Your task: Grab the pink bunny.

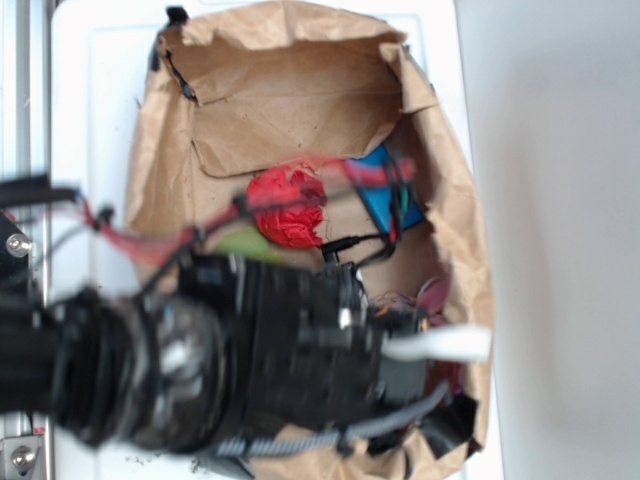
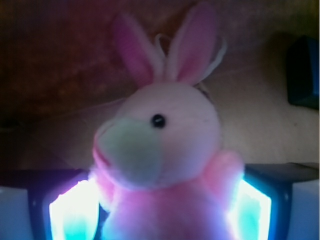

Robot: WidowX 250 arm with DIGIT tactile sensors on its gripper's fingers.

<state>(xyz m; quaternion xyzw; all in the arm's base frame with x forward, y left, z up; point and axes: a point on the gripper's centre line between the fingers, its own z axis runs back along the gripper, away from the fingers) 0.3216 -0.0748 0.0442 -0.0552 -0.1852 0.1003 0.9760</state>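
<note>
The pink bunny (image 2: 160, 150) fills the wrist view, upright, ears up, white muzzle and black eye facing the camera. My gripper (image 2: 162, 200) is closed on its body, with the glowing pads (image 2: 75, 210) pressed against both sides. In the exterior view the arm reaches into a brown paper bag (image 1: 290, 90). There my gripper (image 1: 430, 365) is low at the right side of the bag. Only a bit of the pink bunny (image 1: 435, 295) shows beside it; the rest is hidden by the arm.
A crumpled red paper ball (image 1: 288, 205) lies mid-bag, with a green plush (image 1: 245, 240) just left of it, partly under the arm. A blue object (image 1: 385, 190) sits at the right wall of the bag, and that blue object (image 2: 302, 72) also shows top right in the wrist view.
</note>
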